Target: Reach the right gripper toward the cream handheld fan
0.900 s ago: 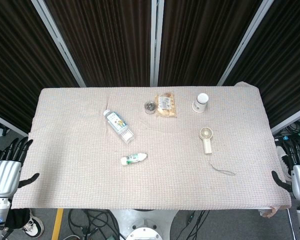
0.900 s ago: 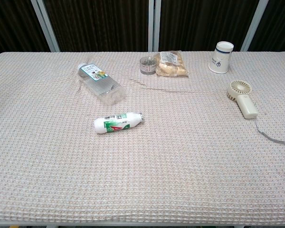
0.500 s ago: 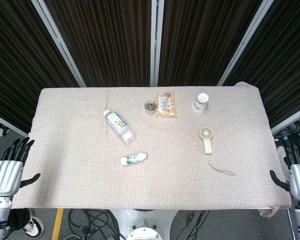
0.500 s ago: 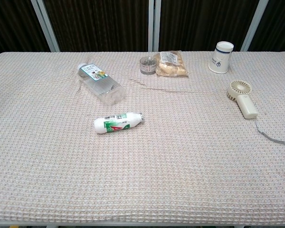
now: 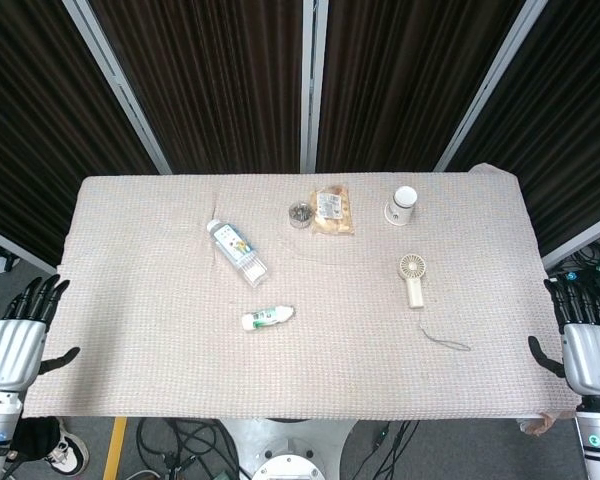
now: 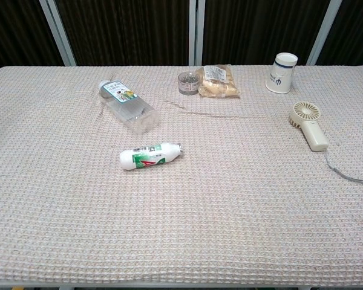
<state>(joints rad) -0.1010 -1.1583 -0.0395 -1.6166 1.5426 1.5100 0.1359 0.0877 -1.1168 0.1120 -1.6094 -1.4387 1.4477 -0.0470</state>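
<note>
Well apart from the fan [image 5: 413, 278]; right hand [image 5: 586, 352] spread, empty.

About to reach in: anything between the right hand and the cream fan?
Head view: only the fan's thin grey cord on bare cloth between the right hand and cream fan.

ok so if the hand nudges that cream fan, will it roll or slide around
The cream fan lies flat on the textured cloth, so it probably slides rather than rolls. It looks like light plastic. Its thin cord may drag behind.

Dark curtains [image 5: 220, 80] behind cloth-covered table [image 5: 130, 300]
</note>
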